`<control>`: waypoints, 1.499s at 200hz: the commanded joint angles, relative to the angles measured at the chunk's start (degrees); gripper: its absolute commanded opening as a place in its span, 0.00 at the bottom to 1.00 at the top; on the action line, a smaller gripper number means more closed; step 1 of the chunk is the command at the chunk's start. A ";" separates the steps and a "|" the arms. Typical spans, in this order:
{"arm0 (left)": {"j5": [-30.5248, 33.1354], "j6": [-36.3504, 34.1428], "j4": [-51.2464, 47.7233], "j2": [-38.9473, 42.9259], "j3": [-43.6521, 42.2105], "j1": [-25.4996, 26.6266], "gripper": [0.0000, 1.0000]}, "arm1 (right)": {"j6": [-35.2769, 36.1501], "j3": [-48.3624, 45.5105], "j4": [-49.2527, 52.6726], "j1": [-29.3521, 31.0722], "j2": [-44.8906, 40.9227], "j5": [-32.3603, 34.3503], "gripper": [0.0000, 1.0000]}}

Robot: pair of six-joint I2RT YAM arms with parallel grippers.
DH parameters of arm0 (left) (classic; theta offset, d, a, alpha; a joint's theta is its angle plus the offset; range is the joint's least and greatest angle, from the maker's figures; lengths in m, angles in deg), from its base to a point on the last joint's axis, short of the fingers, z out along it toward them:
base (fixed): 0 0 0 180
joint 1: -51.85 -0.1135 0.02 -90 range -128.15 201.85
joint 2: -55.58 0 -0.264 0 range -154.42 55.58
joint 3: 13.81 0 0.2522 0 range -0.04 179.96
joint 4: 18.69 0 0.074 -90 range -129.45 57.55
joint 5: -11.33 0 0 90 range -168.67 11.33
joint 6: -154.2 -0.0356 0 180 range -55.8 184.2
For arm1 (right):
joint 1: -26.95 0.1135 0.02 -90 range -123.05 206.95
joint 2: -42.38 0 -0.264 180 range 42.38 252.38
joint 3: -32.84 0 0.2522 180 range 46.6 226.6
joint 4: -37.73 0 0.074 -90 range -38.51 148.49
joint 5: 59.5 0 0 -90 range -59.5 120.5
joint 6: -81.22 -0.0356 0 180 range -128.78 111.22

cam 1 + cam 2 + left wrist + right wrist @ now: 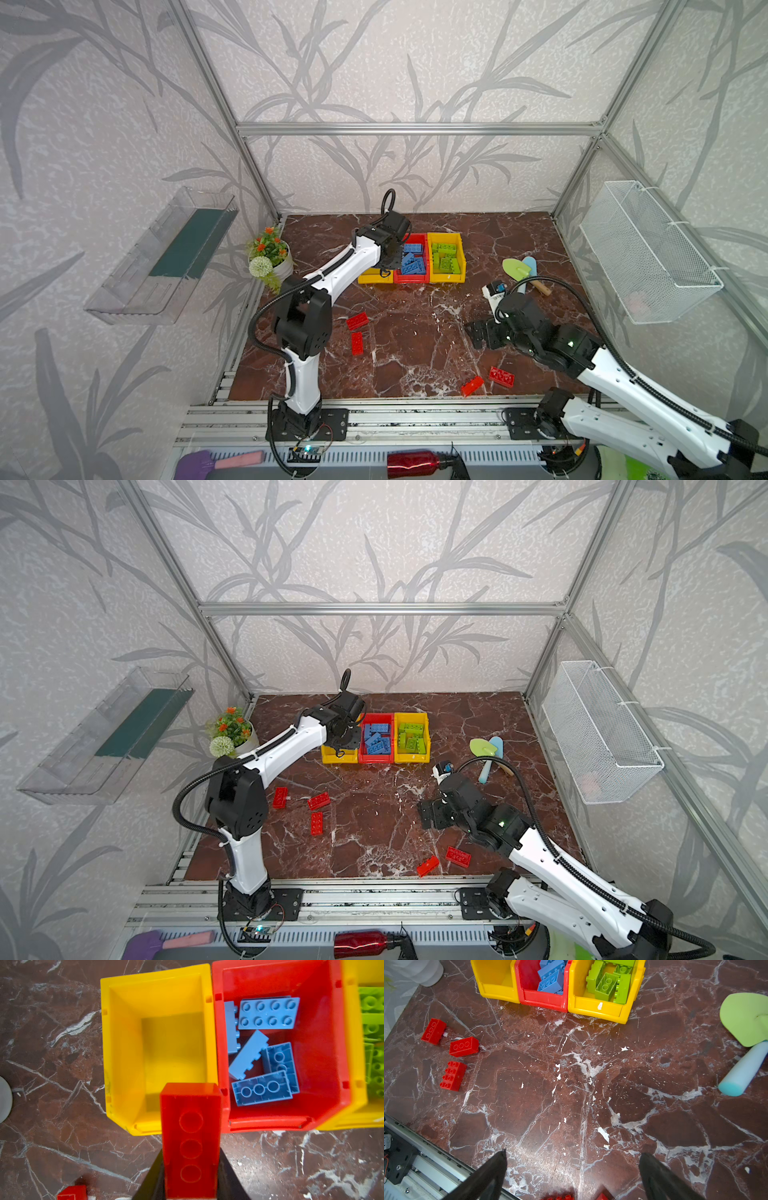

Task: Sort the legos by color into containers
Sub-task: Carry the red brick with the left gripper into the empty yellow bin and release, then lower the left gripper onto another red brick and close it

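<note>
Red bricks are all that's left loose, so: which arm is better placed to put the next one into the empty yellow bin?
Left. The left claw is shut on a red brick at the front of the empty yellow bin; the right claw is open and farther away.

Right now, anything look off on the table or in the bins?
Nothing spilled. Odd: the red bin holds only blue bricks, while five red bricks lie loose on the table. Its marble top shows white chips mid-table.
</note>
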 commanded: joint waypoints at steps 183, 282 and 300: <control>3.11 21.35 0.71 26.31 -31.43 -2.86 0.85 | 4.22 -0.95 -8.14 -9.70 5.80 -11.12 0.99; -4.11 32.47 7.86 45.05 -54.50 -1.60 0.86 | 1.37 -6.06 -6.73 -5.61 -0.72 -7.36 0.99; -4.15 33.06 8.47 44.56 -54.44 -1.12 0.86 | 1.37 -6.10 -6.35 -5.47 -1.34 -7.27 0.99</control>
